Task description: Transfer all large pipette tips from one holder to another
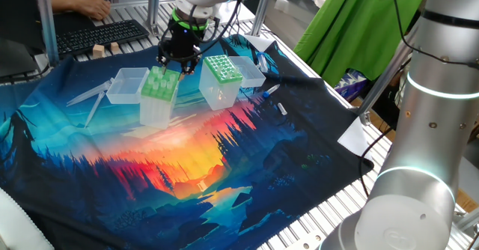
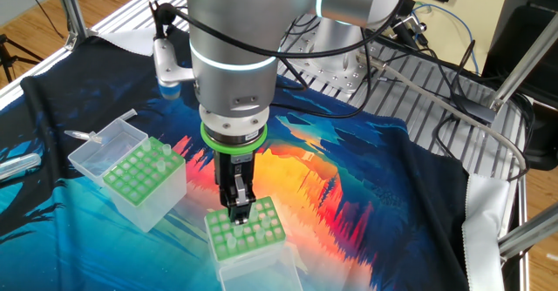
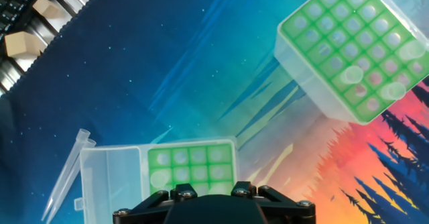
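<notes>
Hand view: translucent square holder [image 3: 194, 167] with glossy green grid top

A robotics lab. The gripper [image 1: 178, 55] hangs over a printed forest-sunset cloth [image 1: 187, 168] spread on a slatted aluminium bench [image 2: 418, 99]. Directly below and just beside it stand green-topped pipette-tip boxes [image 2: 247, 230]. Beyond it, at the bench's far edge, lies a computer keyboard [image 1: 101, 34] with a person's hand [image 1: 93, 9] near it, and loose cables [image 2: 436, 73] trail across the slats behind the arm.
</notes>
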Robot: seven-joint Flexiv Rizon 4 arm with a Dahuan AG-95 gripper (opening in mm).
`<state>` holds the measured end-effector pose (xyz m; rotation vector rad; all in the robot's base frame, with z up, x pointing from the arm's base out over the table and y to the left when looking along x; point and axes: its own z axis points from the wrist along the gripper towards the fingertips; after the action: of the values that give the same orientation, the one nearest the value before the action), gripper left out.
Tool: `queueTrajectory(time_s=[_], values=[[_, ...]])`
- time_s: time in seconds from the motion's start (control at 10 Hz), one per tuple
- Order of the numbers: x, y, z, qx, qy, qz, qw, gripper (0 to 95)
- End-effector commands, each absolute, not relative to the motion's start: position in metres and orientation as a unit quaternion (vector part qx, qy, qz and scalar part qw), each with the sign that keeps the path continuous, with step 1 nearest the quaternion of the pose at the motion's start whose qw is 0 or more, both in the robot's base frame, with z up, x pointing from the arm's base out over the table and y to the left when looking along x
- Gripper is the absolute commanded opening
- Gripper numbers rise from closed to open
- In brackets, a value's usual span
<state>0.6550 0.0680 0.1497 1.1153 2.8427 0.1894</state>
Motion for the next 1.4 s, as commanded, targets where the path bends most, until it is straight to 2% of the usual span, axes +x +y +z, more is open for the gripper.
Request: queueTrajectory(time_s=[0.1, 1.2, 1.3, 1.4], values=[[0.6533, 0.0679, 0.1525, 0.366, 0.928, 0.062, 0.041, 38.0], [0.6494, 0.0613, 0.1508, 0.357, 0.931, 0.064, 0.046, 38.0], [0.6491, 0.0609, 0.1502, 0.356, 0.931, 0.066, 0.046, 19.0], [0.649, 0.0608, 0.1495, 0.357, 0.93, 0.066, 0.047, 19.0]])
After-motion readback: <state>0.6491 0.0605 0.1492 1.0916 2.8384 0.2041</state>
